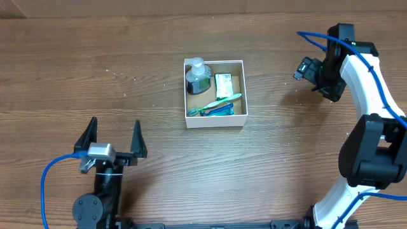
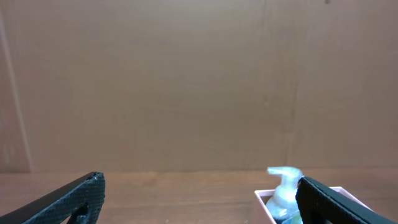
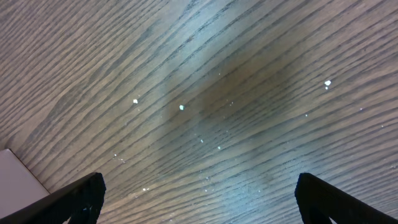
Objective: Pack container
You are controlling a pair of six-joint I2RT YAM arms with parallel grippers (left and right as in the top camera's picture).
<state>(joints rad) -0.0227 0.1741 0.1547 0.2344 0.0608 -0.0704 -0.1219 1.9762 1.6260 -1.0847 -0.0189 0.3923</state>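
The square white-walled cardboard container (image 1: 214, 121), frame centre, is brown inside; the wooden table (image 1: 95, 63) is streaky brown grain with pale specks; a blue cable (image 1: 43, 184) loops lower left.

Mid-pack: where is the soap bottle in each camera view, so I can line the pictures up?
Overhead: the soap bottle stands near the middle of the picture, in the upper-left corner of the box.
Left wrist: at the bottom right, only its pump top shows.
Right wrist: not in view.
Shared landmark: the box's white wall, seen in the overhead and left wrist views.
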